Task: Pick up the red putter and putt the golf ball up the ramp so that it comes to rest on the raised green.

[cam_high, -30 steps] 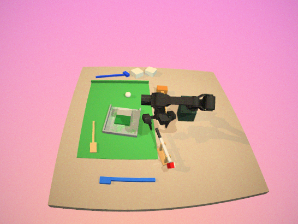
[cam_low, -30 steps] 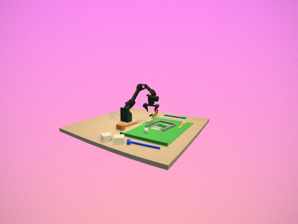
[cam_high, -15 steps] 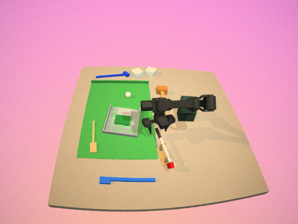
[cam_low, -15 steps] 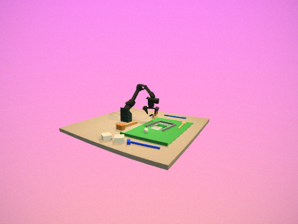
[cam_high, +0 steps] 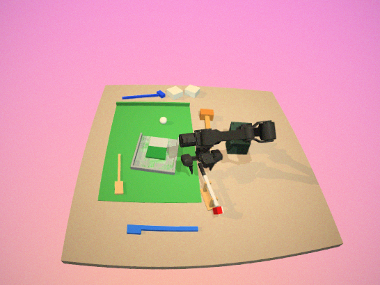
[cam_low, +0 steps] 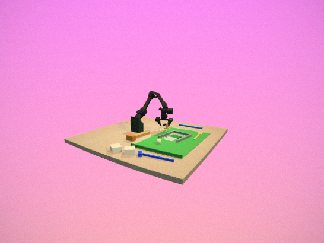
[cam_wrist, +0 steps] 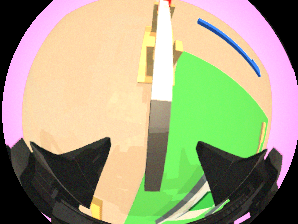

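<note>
Counting from nine o'clock across the tan table (cam_high: pixel 285 194): one pale orange putter (cam_high: pixel 119 175) lies on the green mat (cam_high: pixel 149 189), its head toward six. Two blue putters follow, one long blue putter (cam_high: pixel 161 229) off the mat's six o'clock edge and one short blue putter (cam_high: pixel 143 96) beyond its twelve o'clock edge. One white golf ball (cam_high: pixel 163 119) sits on the mat, at twelve o'clock from the single grey-walled raised green (cam_high: pixel 154 153), apart from it. Two cream blocks (cam_high: pixel 182 91) stand side by side, just beside the short blue putter's head. One orange mallet-like putter (cam_high: pixel 207 116) lies off the mat at two o'clock from the raised green.

One red putter (cam_high: pixel 209 189) rests tilted on a small wooden stand (cam_high: pixel 207 201) just off the mat's three o'clock edge, red head toward five, dark grip toward eleven. My pincer (cam_high: pixel 195 166) hangs over that grip, fingers spread wide with nothing between them; from my wrist, the shaft (cam_wrist: pixel 160 96) runs up the gap between both fingertips.

No writing or brand marks can be read on anything.
</note>
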Robot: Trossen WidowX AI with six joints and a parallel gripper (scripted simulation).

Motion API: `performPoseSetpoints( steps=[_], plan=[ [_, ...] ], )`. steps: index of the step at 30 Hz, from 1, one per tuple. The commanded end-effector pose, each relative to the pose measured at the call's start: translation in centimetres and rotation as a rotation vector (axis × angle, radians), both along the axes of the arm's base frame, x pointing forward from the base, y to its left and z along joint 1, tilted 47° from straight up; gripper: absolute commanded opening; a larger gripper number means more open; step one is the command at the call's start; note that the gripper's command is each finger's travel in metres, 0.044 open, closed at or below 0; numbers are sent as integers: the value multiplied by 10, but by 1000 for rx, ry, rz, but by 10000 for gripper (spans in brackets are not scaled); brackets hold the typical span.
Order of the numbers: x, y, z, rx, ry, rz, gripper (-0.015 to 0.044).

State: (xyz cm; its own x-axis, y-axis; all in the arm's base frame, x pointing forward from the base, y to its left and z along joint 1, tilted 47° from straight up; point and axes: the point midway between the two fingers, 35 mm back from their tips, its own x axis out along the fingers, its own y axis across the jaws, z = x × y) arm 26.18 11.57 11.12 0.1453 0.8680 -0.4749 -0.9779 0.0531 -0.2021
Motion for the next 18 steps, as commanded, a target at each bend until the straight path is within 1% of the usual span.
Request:
performPoseSetpoints(
  steps=[1, 9, 18],
  plan=[
    [0, 4, -6, -1, 10, -3, 440],
    [1, 10, -11, 0, 9, -3, 440],
    [2, 9, -8, 1, -2, 1, 204]
  ],
)
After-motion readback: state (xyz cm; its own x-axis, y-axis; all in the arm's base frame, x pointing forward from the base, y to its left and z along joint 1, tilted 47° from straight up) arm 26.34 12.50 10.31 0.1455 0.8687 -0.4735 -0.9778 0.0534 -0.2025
